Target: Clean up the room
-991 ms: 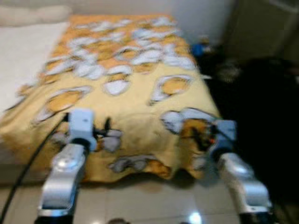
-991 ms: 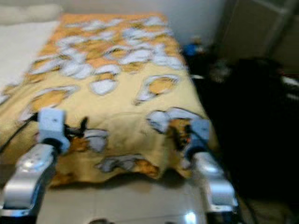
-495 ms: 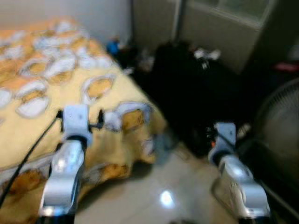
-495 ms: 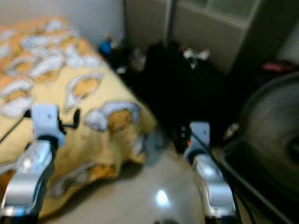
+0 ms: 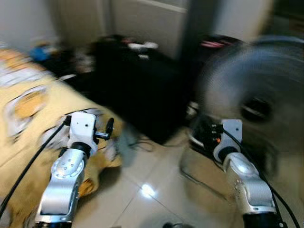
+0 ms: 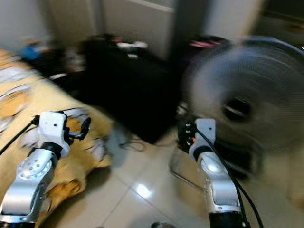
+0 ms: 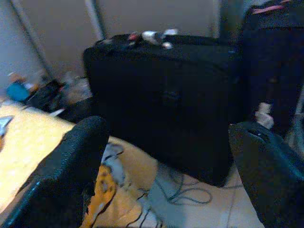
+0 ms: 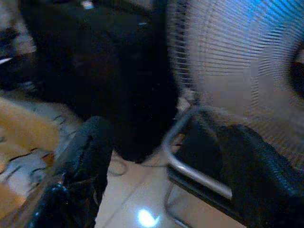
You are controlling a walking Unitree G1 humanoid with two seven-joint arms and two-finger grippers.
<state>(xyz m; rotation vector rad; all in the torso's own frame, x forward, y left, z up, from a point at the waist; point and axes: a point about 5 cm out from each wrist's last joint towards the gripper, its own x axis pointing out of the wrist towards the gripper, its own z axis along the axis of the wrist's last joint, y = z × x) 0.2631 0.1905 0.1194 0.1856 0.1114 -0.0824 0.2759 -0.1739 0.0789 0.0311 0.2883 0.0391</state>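
Between the bed (image 5: 28,123) and fan (image 5: 251,95), left gripper (image 7: 166,156) and right gripper (image 8: 161,156) hung open, empty; clutter on the black suitcase (image 7: 161,90); judgement: approach slowly, avoid floor cables.

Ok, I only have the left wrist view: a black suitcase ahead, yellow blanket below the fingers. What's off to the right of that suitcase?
Observer: A large standing fan is right of the black suitcase in the head views.
Operator: Where's the right gripper relative to it?
Observer: The right gripper is held out low in front of the fan, fingers apart and holding nothing.
Operator: Anything on the floor there?
Observer: A bent metal tube rests on the tiled floor just ahead of that gripper.
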